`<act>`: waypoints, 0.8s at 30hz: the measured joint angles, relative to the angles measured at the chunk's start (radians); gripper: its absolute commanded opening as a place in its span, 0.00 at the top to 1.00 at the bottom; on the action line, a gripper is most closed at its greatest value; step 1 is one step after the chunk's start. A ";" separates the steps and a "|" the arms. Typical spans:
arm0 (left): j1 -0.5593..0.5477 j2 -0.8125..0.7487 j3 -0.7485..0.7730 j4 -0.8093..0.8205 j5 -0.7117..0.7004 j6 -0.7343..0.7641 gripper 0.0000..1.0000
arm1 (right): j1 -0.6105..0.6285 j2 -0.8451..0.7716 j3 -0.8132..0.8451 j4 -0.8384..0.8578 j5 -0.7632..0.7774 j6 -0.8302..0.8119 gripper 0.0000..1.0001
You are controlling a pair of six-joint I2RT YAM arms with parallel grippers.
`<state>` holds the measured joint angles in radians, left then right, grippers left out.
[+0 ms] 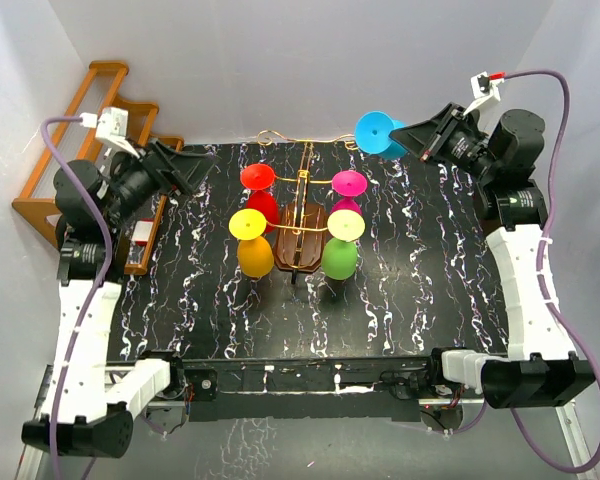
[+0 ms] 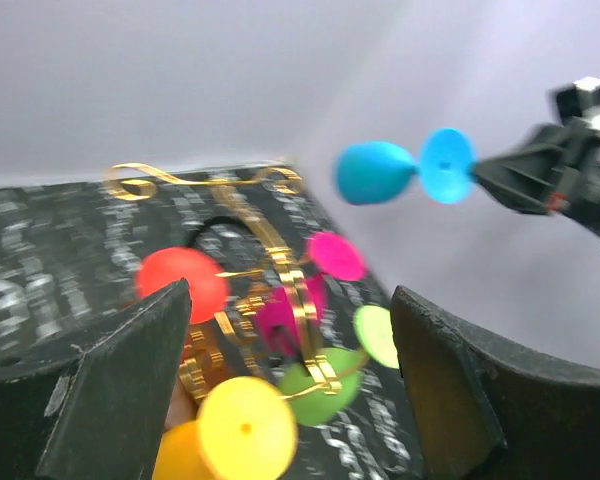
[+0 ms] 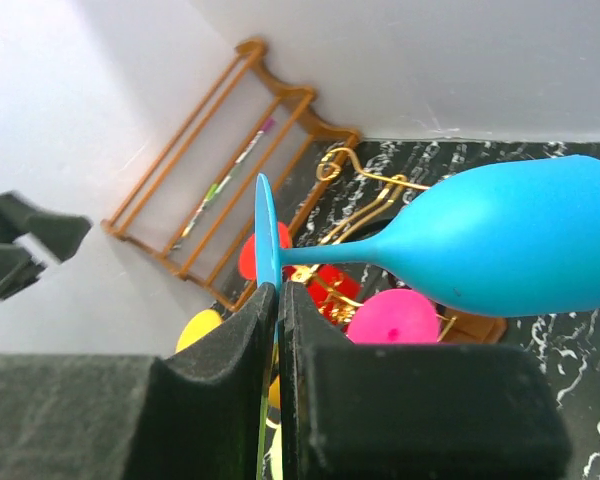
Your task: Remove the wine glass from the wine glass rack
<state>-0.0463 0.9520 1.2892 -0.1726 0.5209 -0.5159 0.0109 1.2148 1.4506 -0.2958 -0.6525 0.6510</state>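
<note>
Black marbled tabletop (image 1: 410,260) between white walls: the right gripper (image 1: 416,146) is clamped on the foot of the blue wine glass (image 1: 378,131), holding it in the air at the upper right of the overhead view, clear of the wine glass rack (image 1: 298,238) at centre. The right wrist view shows the thin foot disc pinched edge-on between the closed fingers (image 3: 230,340), with stem and bowl (image 3: 520,240) running out sideways, so the glass's long axis is roughly upright, with the bowl pointing down. In the left wrist view the bowl (image 2: 375,172) hangs above and to the right of the rack's rear gold curl (image 2: 280,180), apart from it. Red (image 1: 258,180), pink (image 1: 349,184), yellow (image 1: 248,226) and green (image 1: 345,228) glasses hang on the rack. The right arm, reaching from the right edge with its wrist turned inward, is the one carrying the glass; the left gripper (image 1: 195,168) is moving at the upper left beside the stepped wooden shelf (image 1: 90,130), fingers (image 2: 130,370) spread wide and holding nothing. The lift looks done; what remains is judged to be bringing the glass and the open left gripper together
</note>
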 measured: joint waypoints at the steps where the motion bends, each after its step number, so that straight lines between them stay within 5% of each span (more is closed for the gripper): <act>1: 0.000 0.021 0.003 0.057 0.068 -0.047 0.22 | 0.000 -0.008 0.011 -0.001 -0.024 0.000 0.92; 11: -0.034 0.258 -0.047 0.721 0.474 -0.637 0.24 | 0.000 -0.063 0.078 0.021 -0.236 0.016 0.92; 24: -0.215 0.285 0.042 0.604 0.529 -0.546 0.27 | 0.050 0.064 0.224 0.072 -0.366 0.069 0.92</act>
<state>-0.2615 1.2369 1.3312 0.4316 1.0504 -1.0615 0.0612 1.2789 1.6741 -0.2237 -1.0187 0.7200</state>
